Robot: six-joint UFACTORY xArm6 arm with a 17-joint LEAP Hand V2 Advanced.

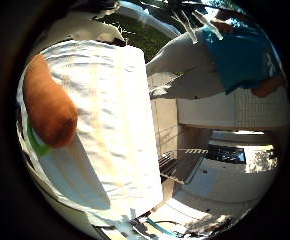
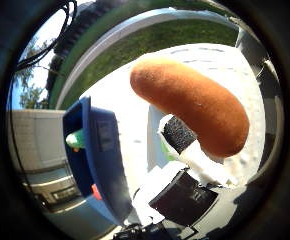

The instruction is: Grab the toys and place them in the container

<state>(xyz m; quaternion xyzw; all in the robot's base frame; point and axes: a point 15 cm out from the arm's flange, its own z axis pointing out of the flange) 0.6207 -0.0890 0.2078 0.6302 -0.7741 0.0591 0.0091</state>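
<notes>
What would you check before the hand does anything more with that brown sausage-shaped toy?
1. Toy held: the brown toy rests against one of the hand's fingers; a full grip, cannot tell.
2. Toy off the white table: cannot tell.
3. Blue container in sight: ok, beside the hand.
4. Room in the container: cannot tell; a green item already shows inside.
5. Toy over the container: not ok, still beside it.
</notes>
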